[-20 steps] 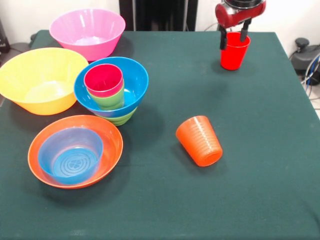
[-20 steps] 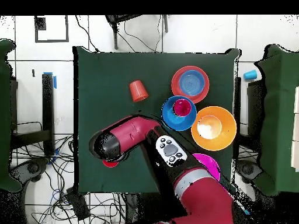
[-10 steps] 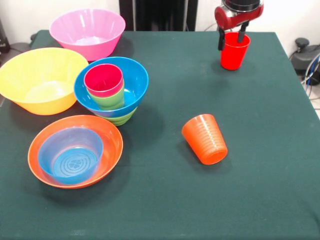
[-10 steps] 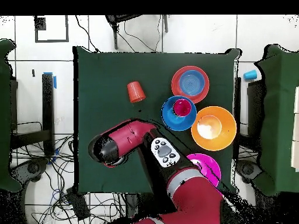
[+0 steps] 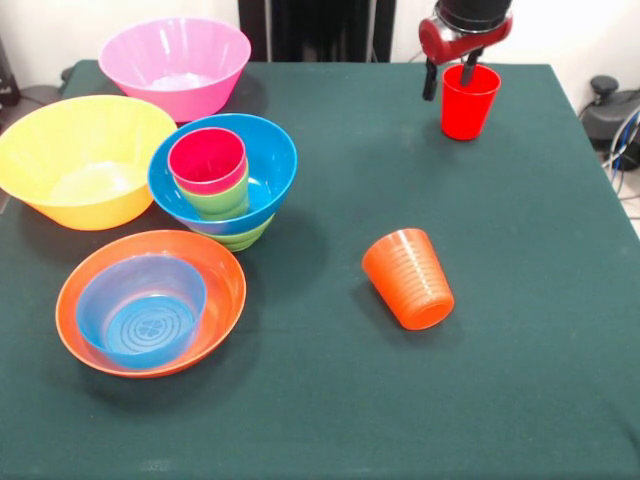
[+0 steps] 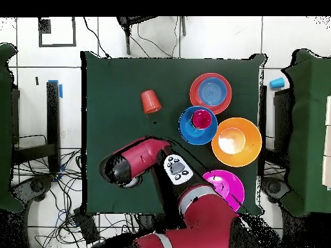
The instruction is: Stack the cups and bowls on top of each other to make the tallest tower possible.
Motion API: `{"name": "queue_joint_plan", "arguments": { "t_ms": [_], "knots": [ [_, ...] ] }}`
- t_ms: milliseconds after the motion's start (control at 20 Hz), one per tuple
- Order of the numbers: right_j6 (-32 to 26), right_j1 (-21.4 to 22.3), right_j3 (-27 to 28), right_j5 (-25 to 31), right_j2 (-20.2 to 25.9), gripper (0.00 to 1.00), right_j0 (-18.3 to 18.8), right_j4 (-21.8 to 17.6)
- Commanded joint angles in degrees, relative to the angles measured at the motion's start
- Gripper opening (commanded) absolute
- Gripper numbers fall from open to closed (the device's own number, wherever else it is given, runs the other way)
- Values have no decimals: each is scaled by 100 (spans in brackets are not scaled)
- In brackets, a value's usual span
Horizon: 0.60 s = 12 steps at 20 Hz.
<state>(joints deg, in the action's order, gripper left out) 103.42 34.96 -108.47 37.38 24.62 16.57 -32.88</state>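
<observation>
Evidently, the tower point(image 5: 222, 180) has been started at the bench's point(image 5: 520, 330) left side in the front view: a magenta-pink ribbed plastic cup point(image 5: 207, 160) is nested mouth-up in a light green cup point(image 5: 222, 199), both seated in the wide blue glossy bowl point(image 5: 268, 165), which rests on the small green bowl point(image 5: 243, 236). Its long axis is vertical, all mouths upward, so further pieces can be dropped in from above.

Near the far right corner, the small red ribbed plastic cup point(image 5: 467, 100) stands upright, mouth up. The gripper point(image 5: 446, 78) hangs at its rim with the fingers point(image 5: 430, 80) spread; one dark finger appears to be inside the mouth and the other outside the wall, which suggests a pinch on the rim is being prepared, though contact cannot be confirmed.

The orange ribbed cup point(image 5: 408, 279) lies on its side mid-bench, its mouth pointing toward the far left, so it would need righting.

A shallow orange-red bowl point(image 5: 210, 258) holding a translucent blue bowl point(image 5: 141, 311), a big yellow-orange bowl point(image 5: 84, 160) and a big pink bowl point(image 5: 175, 62) sit unstacked round the tower.
</observation>
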Motion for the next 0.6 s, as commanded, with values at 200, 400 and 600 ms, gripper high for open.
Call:
{"name": "queue_joint_plan", "arguments": {
  "t_ms": [200, 400, 600],
  "knots": [
    [435, -582, 177, -70, -342, 100, -274, -133],
    [499, -665, 276, -100, -366, 100, -395, -55],
    [506, -788, 362, -211, -398, 100, -453, -26]
  ]
}}
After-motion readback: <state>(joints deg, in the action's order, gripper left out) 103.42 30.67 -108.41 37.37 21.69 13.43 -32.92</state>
